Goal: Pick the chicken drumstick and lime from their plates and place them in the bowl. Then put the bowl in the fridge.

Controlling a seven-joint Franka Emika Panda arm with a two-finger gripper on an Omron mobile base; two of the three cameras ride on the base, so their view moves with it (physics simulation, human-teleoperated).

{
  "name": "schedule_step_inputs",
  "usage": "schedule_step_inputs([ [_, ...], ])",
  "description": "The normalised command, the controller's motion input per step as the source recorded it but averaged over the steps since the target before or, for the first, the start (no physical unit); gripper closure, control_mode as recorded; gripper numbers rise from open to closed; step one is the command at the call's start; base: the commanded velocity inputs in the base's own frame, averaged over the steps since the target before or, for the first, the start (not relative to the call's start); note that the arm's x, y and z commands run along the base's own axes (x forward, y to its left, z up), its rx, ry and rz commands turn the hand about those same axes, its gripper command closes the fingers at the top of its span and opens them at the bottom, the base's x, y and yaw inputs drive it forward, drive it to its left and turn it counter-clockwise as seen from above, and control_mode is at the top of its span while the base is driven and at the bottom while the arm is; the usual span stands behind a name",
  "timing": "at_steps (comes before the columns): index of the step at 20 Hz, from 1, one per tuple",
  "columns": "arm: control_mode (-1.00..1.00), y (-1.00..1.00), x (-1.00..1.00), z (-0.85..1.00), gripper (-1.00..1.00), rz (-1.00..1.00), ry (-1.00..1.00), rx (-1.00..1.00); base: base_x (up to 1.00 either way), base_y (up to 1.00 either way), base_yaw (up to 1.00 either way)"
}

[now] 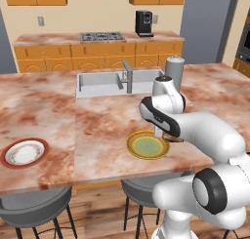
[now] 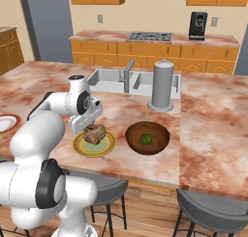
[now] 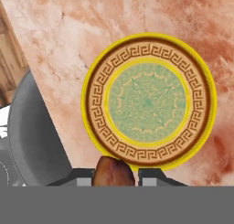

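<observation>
My gripper is shut on the chicken drumstick, a lumpy brown piece held just above the yellow-rimmed plate. In the hand view the drumstick sits between the fingertips of the gripper, and the bare plate lies below. The lime rests inside the dark brown bowl, right of that plate. The red-rimmed white plate lies bare at the counter's left. My arm partly hides the gripper in the left base view, beside the yellow plate.
A tall grey canister stands behind the bowl, beside the sink and its tap. Grey stools sit under the counter's front edge. A tall grey front stands at the back; I cannot tell whether it is the fridge.
</observation>
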Motion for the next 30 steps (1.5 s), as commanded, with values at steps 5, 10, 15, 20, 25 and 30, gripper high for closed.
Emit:
schedule_step_inputs([
  [5,1.00,0.00,0.00,0.00,1.00,0.00,0.00,0.00,0.00,0.00,0.00],
  [10,1.00,0.00,0.00,0.00,1.00,0.00,0.00,0.00,0.00,0.00,0.00],
  [15,-1.00,0.00,0.00,0.00,1.00,0.00,0.00,0.00,0.00,0.00,0.00],
  [20,-1.00,0.00,0.00,0.00,1.00,0.00,0.00,0.00,0.00,0.00,0.00],
  [25,-1.00,-0.14,0.07,0.04,1.00,0.04,0.00,0.03,0.00,0.00,0.00],
  [30,-1.00,-0.50,0.12,0.34,1.00,0.15,0.03,0.08,0.00,0.00,0.00],
])
